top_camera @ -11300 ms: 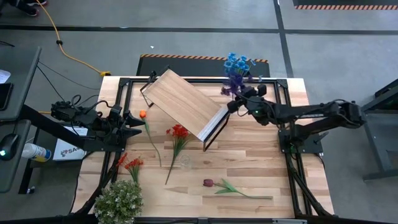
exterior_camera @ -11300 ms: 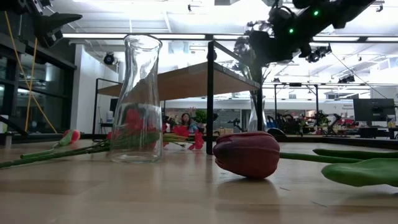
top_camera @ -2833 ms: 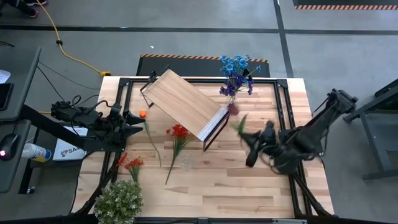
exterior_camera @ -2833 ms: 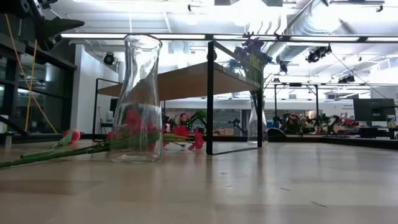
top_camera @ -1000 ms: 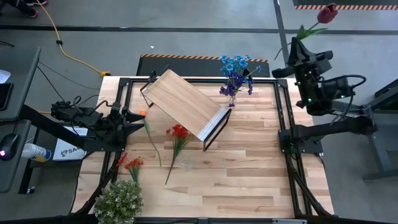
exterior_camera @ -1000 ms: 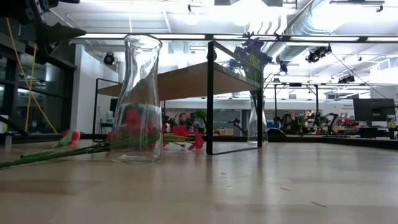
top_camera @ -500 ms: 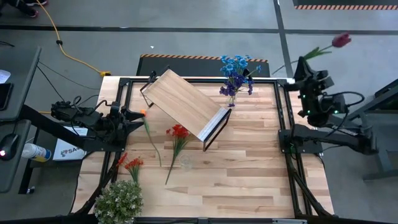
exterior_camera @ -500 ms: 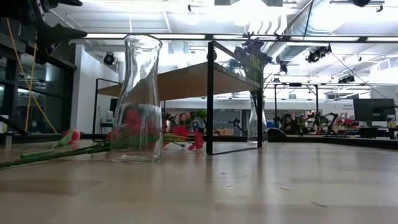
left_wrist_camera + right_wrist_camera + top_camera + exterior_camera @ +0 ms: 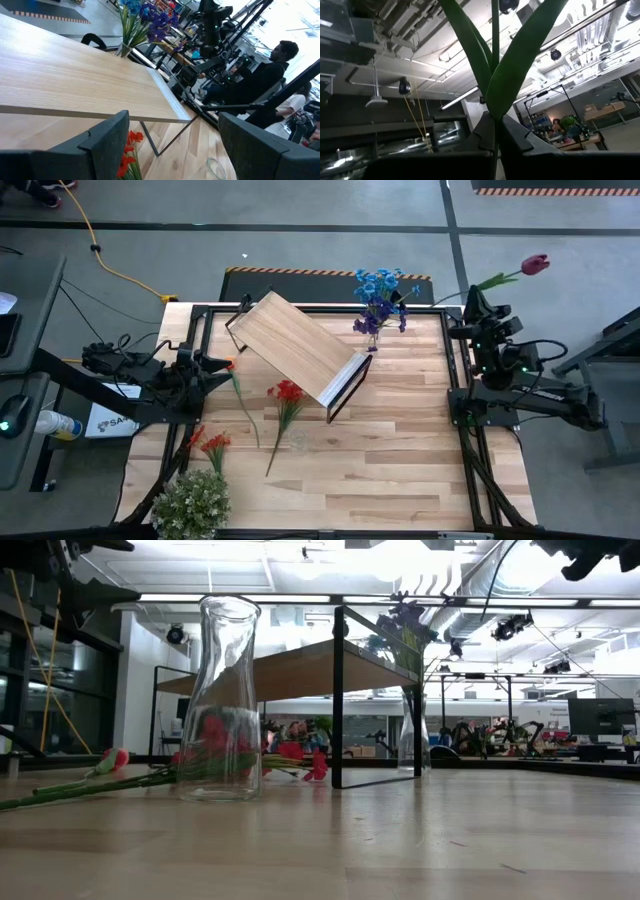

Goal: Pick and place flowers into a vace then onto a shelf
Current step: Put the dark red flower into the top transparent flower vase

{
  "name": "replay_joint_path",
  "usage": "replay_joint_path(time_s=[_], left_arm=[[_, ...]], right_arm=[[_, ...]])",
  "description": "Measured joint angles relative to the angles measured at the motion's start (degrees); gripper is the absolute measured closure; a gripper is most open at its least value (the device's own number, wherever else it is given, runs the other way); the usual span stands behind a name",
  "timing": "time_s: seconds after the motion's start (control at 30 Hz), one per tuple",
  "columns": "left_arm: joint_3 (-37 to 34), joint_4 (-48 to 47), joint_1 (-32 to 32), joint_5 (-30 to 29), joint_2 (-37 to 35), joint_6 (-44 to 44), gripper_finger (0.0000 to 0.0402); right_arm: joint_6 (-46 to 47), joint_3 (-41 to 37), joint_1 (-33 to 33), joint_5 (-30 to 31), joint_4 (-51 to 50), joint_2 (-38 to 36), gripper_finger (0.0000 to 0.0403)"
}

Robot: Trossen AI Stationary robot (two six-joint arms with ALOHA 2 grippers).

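Observation:
My right gripper (image 9: 471, 300) is shut on a dark maroon tulip (image 9: 535, 264) with green leaves, high over the table's far right corner. A glass vase of blue and purple flowers (image 9: 378, 298) stands at the far edge. The wooden shelf (image 9: 298, 348) stands slantwise at the table's middle. An empty glass vase (image 9: 300, 442) stands upright near the red flowers (image 9: 288, 391), which lie flat. My left gripper (image 9: 216, 369) is open and empty at the left, beside an orange bloom (image 9: 229, 364). My right gripper pinches the tulip's green stalk (image 9: 495, 116) between its two fingers, just below where the long leaves part. The stalk runs on past the fingertips, along the fingers. The tulip is lifted clear, its bloom out beyond the table's right far corner.
Orange flowers (image 9: 210, 443) and a bushy pale-green clump (image 9: 193, 504) lie at the near left. The black frame rails (image 9: 455, 360) run along the table's sides. Bare planks (image 9: 400, 450) lie at the near right. People sit in the room beyond (image 9: 270, 75).
My right gripper, shut on the tulip, has come from near the blue flowers toward the far right corner and upward. The tulip has been lifted off the table: its bloom, earlier pointing left, now points out to the right.

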Motion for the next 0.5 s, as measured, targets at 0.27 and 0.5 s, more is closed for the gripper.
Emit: replay_joint_path(time_s=[0.27, 0.5], left_arm=[[-0.01, -0.03, 0.01, -0.02, 0.00, 0.00, 0.0064], [-0.02, -0.04, 0.01, -0.02, 0.00, 0.00, 0.0064]], right_arm=[[1.43, -3.78, -0.13, 0.90, 3.10, 0.01, 0.0403], [6.09, -8.61, -1.42, 0.13, 8.65, 0.01, 0.0403]])
